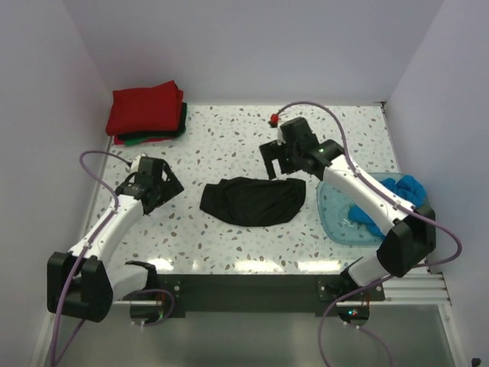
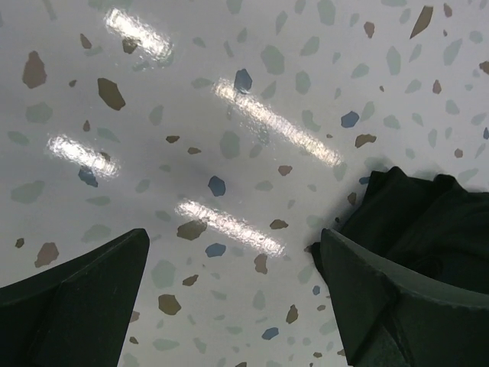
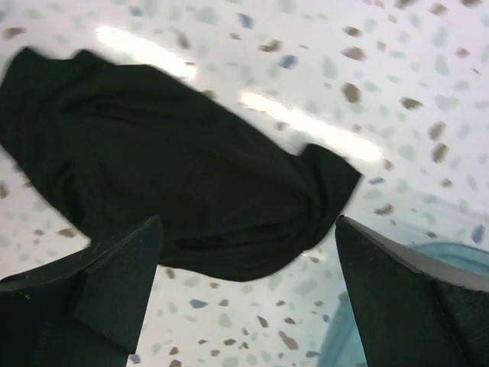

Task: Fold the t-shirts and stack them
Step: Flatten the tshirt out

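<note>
A black t-shirt [image 1: 254,201] lies crumpled in the middle of the table. It also shows in the right wrist view [image 3: 168,168] and at the right edge of the left wrist view [image 2: 428,222]. A folded stack, red t-shirt [image 1: 145,109] on a green one [image 1: 153,139], sits at the back left. A bright blue t-shirt [image 1: 401,191] lies in the tub. My left gripper [image 1: 164,191] is open and empty, left of the black shirt [image 2: 233,252]. My right gripper [image 1: 276,167] is open and empty, above the shirt's back right end [image 3: 248,245].
A translucent blue plastic tub [image 1: 336,218] stands at the right, near the front; its rim shows in the right wrist view [image 3: 344,336]. A small red object [image 1: 273,118] is at the cable end on my right gripper. White walls close in the left, back and right sides.
</note>
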`<action>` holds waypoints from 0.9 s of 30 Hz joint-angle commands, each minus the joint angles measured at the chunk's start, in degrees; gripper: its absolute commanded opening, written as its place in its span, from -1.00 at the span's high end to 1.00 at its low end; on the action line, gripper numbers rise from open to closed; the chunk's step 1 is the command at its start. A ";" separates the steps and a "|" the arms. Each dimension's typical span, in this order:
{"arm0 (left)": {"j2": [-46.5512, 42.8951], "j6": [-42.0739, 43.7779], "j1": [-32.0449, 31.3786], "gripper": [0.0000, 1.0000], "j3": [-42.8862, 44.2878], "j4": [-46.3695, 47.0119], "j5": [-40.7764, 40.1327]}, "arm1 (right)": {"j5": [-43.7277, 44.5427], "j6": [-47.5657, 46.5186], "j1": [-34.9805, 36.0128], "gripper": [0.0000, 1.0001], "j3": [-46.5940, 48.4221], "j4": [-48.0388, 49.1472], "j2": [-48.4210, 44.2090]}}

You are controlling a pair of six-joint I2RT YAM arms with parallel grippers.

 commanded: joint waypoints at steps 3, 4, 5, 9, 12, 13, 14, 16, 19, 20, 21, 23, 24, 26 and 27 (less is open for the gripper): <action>1.50 2.10 0.35 -1.00 -2.70 5.59 5.91 | -1.98 2.55 13.43 -0.97 -3.33 11.90 2.43; 1.32 2.01 0.35 -1.00 -3.48 5.50 6.08 | -1.36 3.34 14.84 -0.97 -2.37 12.97 4.02; 0.63 2.01 0.35 -1.00 -3.84 5.59 6.17 | 0.73 5.09 17.12 -0.97 -1.58 13.76 5.77; -0.70 2.01 0.35 -1.00 -6.30 7.34 9.07 | 3.47 8.62 21.62 -0.96 5.18 14.92 18.76; -0.26 1.83 0.35 -1.00 -7.18 7.44 9.25 | 5.75 11.25 22.76 -0.70 9.67 13.51 25.62; 0.09 1.83 0.35 -1.00 -7.18 7.26 9.16 | 6.63 11.96 22.68 -0.42 10.55 13.42 26.70; 0.27 1.92 0.27 -1.00 -7.27 7.17 9.16 | 7.86 12.92 22.68 -0.14 10.65 13.86 28.45; 0.36 2.01 0.35 -1.00 -7.36 7.26 9.16 | 7.87 13.37 22.76 0.09 10.91 14.56 29.51; 0.36 1.84 0.35 -1.00 -7.62 7.61 9.42 | 7.70 14.60 22.76 0.37 10.39 15.44 29.87; 0.44 1.83 0.35 -1.00 -7.62 7.70 9.51 | 8.13 14.95 22.76 0.45 9.86 16.23 29.52; 0.44 1.92 0.35 -1.00 -7.80 7.87 9.78 | 8.48 14.95 22.76 0.56 9.33 16.67 29.08; 0.71 1.83 0.35 -1.00 -7.89 8.49 10.04 | 9.71 15.21 22.76 1.00 8.36 16.59 27.07; 0.88 1.83 0.35 -1.00 -7.97 8.84 10.91 | 10.15 15.22 22.76 1.00 7.93 16.58 25.84; 1.58 1.83 0.27 -1.00 -8.15 10.59 12.41 | 10.86 15.30 22.76 1.00 5.82 16.85 21.64; 1.93 1.83 0.27 -1.00 -8.24 11.47 14.24 | 11.21 15.22 22.76 1.00 4.94 16.85 20.04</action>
